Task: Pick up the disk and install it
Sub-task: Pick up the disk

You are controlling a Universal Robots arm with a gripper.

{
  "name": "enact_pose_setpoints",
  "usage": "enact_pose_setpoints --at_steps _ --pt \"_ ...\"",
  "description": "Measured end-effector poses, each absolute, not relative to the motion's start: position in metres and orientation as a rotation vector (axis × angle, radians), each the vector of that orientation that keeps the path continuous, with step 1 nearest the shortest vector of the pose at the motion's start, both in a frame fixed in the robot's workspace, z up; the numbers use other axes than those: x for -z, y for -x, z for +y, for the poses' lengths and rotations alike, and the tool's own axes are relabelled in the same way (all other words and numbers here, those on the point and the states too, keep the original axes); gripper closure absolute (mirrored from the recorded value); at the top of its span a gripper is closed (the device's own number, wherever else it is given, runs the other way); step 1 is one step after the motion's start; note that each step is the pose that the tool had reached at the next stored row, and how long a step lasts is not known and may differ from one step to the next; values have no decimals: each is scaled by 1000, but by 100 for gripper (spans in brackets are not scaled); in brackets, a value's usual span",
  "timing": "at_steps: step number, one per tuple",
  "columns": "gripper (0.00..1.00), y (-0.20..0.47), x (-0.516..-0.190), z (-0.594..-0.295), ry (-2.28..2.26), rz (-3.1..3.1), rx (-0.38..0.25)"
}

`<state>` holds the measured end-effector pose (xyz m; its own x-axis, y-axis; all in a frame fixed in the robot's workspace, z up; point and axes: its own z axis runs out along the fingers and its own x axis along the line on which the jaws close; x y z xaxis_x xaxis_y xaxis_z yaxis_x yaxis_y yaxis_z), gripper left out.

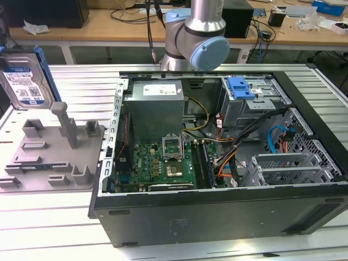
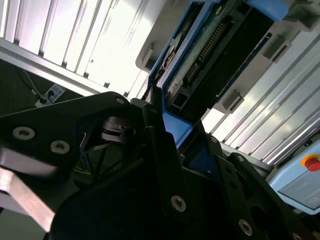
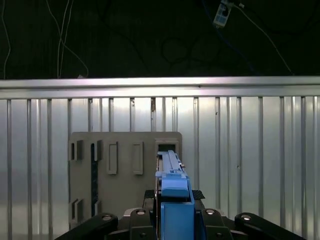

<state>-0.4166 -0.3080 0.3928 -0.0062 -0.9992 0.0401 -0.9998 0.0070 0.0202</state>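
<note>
Now: carry step | jaws clamped on disk (image 1: 24, 81) | fixture (image 1: 54, 157) below jaws | install not done; likely needs disk straight for case (image 1: 217, 163)

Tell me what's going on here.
A single robot arm has the disk gripped by its blue-railed edge in its claw, held on edge over the grey fixture. The open computer case lies to the exterior view's right of the fixture, and the disk is not yet in it.
</note>
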Motion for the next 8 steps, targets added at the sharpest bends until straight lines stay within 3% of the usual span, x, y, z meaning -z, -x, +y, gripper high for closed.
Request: enact_pose_setpoints --at_steps 8 --pt "64 416 -427 -308 -2184 -2198 -21"
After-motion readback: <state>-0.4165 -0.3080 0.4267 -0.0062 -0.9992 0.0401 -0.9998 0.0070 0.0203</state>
